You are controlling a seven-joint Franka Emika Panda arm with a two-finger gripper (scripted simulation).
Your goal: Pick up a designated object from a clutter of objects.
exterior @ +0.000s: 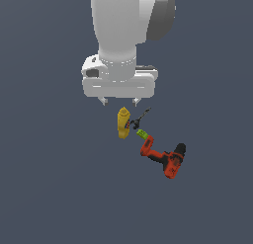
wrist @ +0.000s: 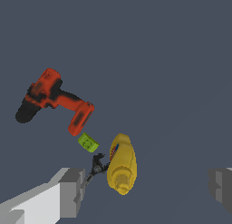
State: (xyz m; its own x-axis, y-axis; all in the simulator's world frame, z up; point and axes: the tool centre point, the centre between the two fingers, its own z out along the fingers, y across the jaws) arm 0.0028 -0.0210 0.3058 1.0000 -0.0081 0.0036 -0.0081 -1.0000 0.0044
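Observation:
The red-orange power drill (exterior: 163,157) with a black chuck lies on its side on the dark floor, toward the exterior view's right and front of the clutter. It also shows in the wrist view (wrist: 54,100). My gripper (exterior: 119,101) hangs open and empty above the clutter, over the yellow bottle (exterior: 123,122), apart from the drill. In the wrist view my grey fingers (wrist: 68,191) show far apart, with the yellow bottle (wrist: 122,164) between them. A thin black tool (exterior: 140,118) and a tiny green piece (exterior: 142,134) lie between bottle and drill.
The thin black tool (wrist: 95,168) touches the bottle's side in the wrist view, and the green piece (wrist: 88,142) sits just off the drill's handle end. The dark floor (exterior: 49,188) surrounds the group.

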